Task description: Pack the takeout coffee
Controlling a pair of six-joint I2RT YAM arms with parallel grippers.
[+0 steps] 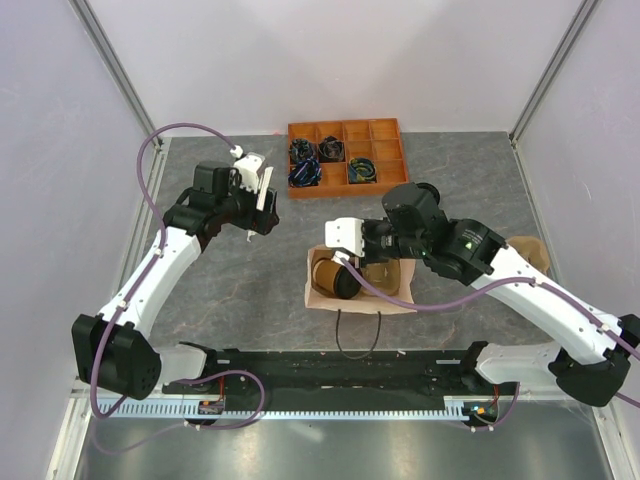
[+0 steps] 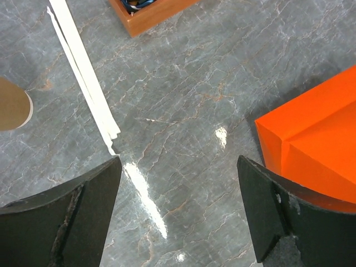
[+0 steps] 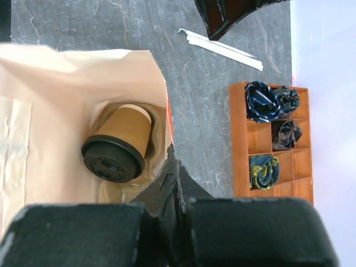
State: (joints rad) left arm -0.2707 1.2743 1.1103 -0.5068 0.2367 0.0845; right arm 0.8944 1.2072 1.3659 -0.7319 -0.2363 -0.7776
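The takeout coffee, a tan paper cup with a black lid, lies on its side inside an open paper bag. The top view shows the cup at the left end of the bag, mid-table. My right gripper is shut on the bag's back wall, its fingers pinched over the rim just right of the cup; in the top view this gripper sits over the bag's mouth. My left gripper hangs open over bare table, holding nothing, left of the bag, and the top view shows that gripper by the tray.
An orange wooden tray with rolled dark fabric pieces stands at the back. White paper strips lie on the table under the left gripper. The bag's orange outer side is to that gripper's right. A tan round thing lies at its left.
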